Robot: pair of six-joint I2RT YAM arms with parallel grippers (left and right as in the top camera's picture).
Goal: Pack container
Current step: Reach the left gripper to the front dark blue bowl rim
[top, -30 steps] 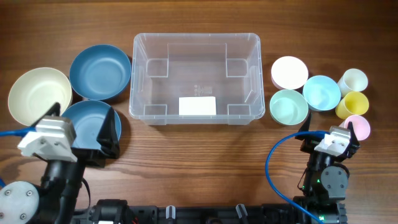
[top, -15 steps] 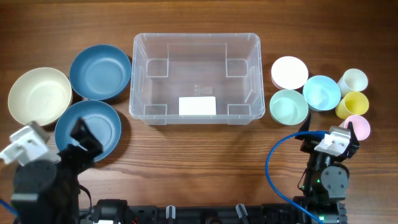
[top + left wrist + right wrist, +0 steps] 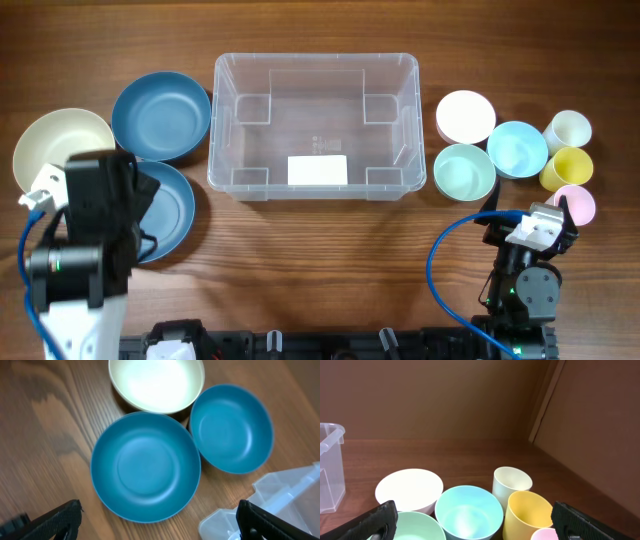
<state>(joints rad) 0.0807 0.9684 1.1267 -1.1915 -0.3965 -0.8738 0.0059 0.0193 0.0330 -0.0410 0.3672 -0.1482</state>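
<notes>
The clear plastic container (image 3: 315, 70) stands empty at the table's middle, a white label on its floor. One corner of it shows in the left wrist view (image 3: 280, 505). My left gripper (image 3: 125, 195) is open and empty above the near blue bowl (image 3: 175, 210), covering its left part. In the left wrist view my open fingers (image 3: 157, 530) frame that bowl (image 3: 145, 467). My right gripper (image 3: 535, 215) is open and empty, low at the front right, just in front of the cups. Its fingers (image 3: 475, 532) flank the light blue bowl (image 3: 468, 512).
A second blue bowl (image 3: 160, 115) and a cream bowl (image 3: 50, 150) lie left of the container. On the right are a white bowl (image 3: 465, 115), mint bowl (image 3: 463, 172), light blue bowl (image 3: 517, 148), cream cup (image 3: 568, 130), yellow cup (image 3: 566, 168) and pink cup (image 3: 578, 203).
My left arm has come down over the near blue bowl, shifting slightly left and towards the front edge. The right arm has not moved.
</notes>
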